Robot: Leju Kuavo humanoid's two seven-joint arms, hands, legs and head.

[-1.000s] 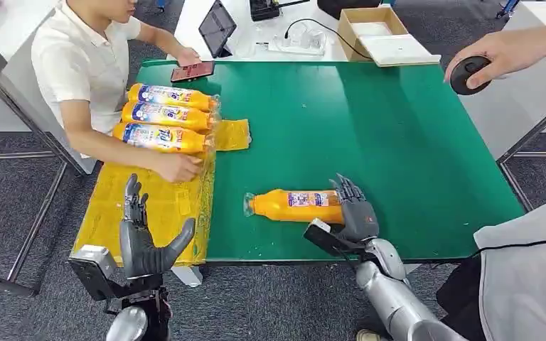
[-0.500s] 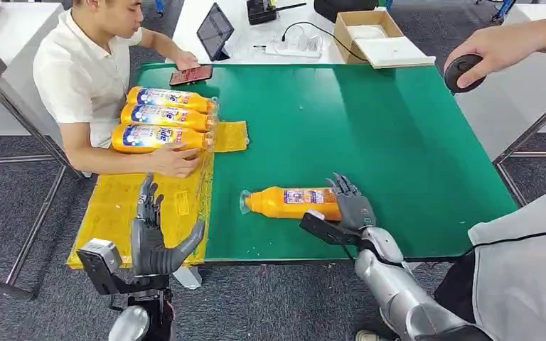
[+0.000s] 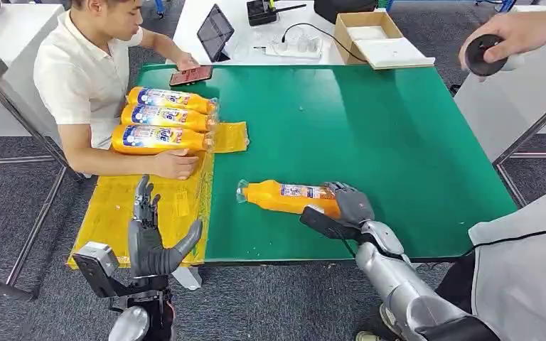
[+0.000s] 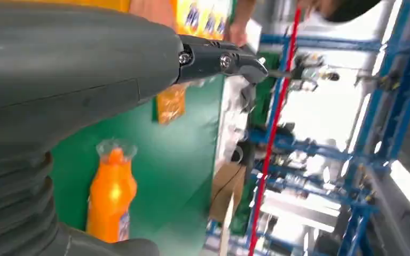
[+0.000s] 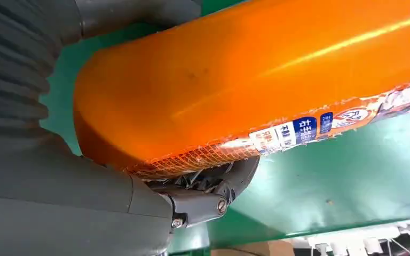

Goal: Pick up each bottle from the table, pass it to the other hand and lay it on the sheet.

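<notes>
Your right hand [image 3: 350,204] grips the base of the orange bottle [image 3: 288,197], lying on the green table [image 3: 398,142] near its front edge. Your left hand [image 3: 153,238] hovers wide, holding nothing, over the yellow sheet [image 3: 114,213]. Three bottles [image 3: 163,117] lie on it.

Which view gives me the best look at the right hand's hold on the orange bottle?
The right wrist view: the orange bottle sits close up, with the right hand's thumb and fingers wrapped around its base end. The head view shows the whole bottle lying on the green table, contact small. The left wrist view shows its capped end.
</notes>
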